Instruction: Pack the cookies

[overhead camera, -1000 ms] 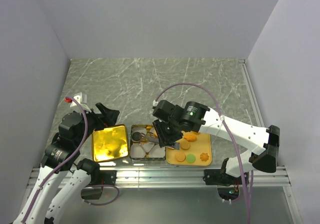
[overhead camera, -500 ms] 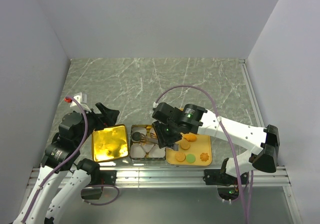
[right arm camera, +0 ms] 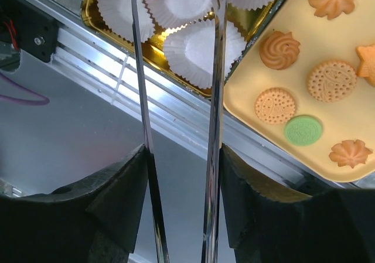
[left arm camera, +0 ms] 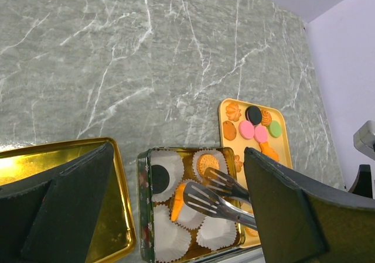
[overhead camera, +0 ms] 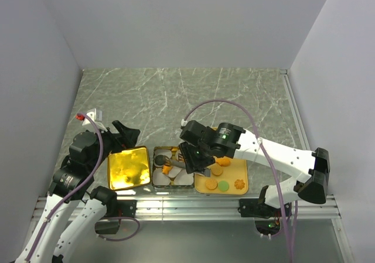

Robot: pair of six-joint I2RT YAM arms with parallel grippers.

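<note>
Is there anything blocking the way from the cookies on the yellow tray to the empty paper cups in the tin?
Nothing visible blocks the cookies. The tin stands open next to the tray, its empty paper cups uncovered. Only the tongs in the right gripper reach over it.

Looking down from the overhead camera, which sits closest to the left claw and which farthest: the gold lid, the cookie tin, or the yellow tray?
From the left gripper, in the top view:
1. Gold lid, right beside it, far left.
2. Cookie tin, middle, where the tongs in the right gripper reach in.
3. Yellow tray, farthest right.
</note>
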